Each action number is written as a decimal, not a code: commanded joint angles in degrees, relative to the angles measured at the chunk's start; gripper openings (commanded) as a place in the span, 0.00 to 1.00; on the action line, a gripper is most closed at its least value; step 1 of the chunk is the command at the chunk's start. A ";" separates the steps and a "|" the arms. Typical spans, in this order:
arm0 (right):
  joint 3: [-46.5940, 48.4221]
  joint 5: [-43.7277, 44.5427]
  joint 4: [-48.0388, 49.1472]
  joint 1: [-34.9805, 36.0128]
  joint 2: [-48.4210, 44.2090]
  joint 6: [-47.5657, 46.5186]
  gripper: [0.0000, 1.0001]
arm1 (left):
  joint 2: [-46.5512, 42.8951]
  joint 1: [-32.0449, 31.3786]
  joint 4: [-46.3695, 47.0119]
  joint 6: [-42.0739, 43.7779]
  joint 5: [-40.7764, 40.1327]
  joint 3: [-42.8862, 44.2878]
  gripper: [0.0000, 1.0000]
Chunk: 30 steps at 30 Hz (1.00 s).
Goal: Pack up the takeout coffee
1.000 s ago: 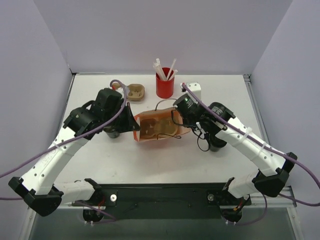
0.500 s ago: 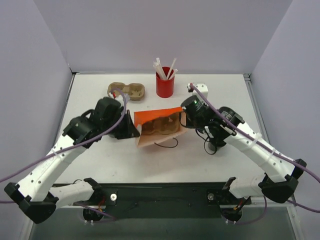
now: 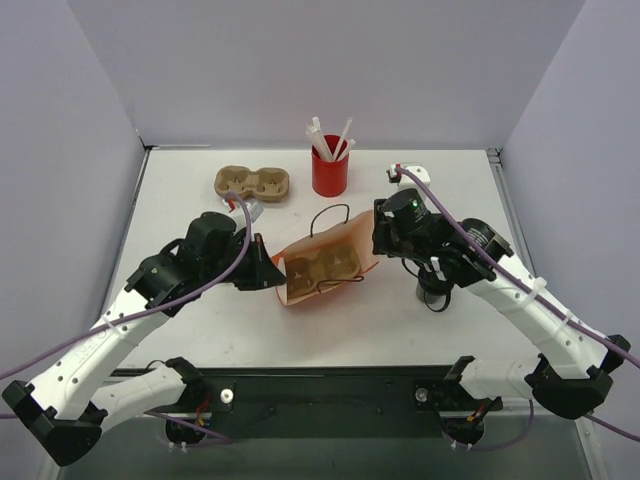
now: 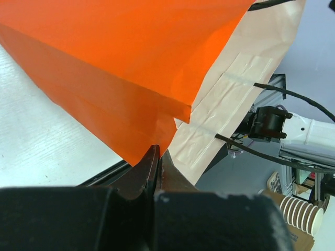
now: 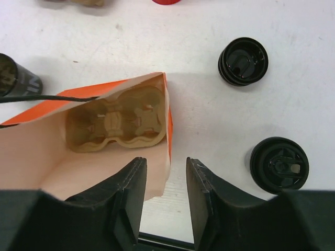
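Note:
The orange paper bag (image 3: 345,240) lies tilted with its mouth open, and a tan cup carrier (image 5: 115,123) sits inside it. My left gripper (image 4: 158,154) is shut on the bag's left edge, seen too in the top view as left gripper (image 3: 267,270). My right gripper (image 5: 166,172) is open, with the bag's right rim loose in the gap by its left finger. A black takeout coffee cup and a short stack of black lids stand on the table right of the bag. The cup (image 3: 435,292) shows partly under my right arm.
A second tan carrier (image 3: 252,183) lies at the back left. The red cup of white straws (image 3: 330,172) stands behind the bag. A dark cylinder (image 5: 13,78) shows left of the bag. Purple walls close off three sides.
My right gripper has opened and let go of the bag's rim. The bag has dropped lower and tilted, its mouth now facing up. My left arm drew nearer, still gripping the bag.

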 commanded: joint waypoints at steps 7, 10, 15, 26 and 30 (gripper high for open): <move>2.44 6.02 -1.18 1.17 -6.44 0.87 0.46 | -1.62 -0.72 6.28 16.21 4.93 4.00 0.00; -0.64 7.09 2.24 0.56 -9.26 -1.67 0.49 | -1.71 -0.72 8.38 20.79 7.91 1.72 0.00; -0.99 1.65 4.54 0.03 -8.74 -5.89 0.58 | -1.09 -0.55 11.19 29.22 6.25 1.19 0.00; -6.16 -3.64 7.09 -0.15 -12.14 -6.34 0.67 | -7.07 -0.55 21.92 40.57 5.81 -9.27 0.00; -8.20 -2.67 7.62 -0.15 -14.62 -4.50 0.66 | -6.46 -0.37 19.81 39.26 3.79 -8.23 0.00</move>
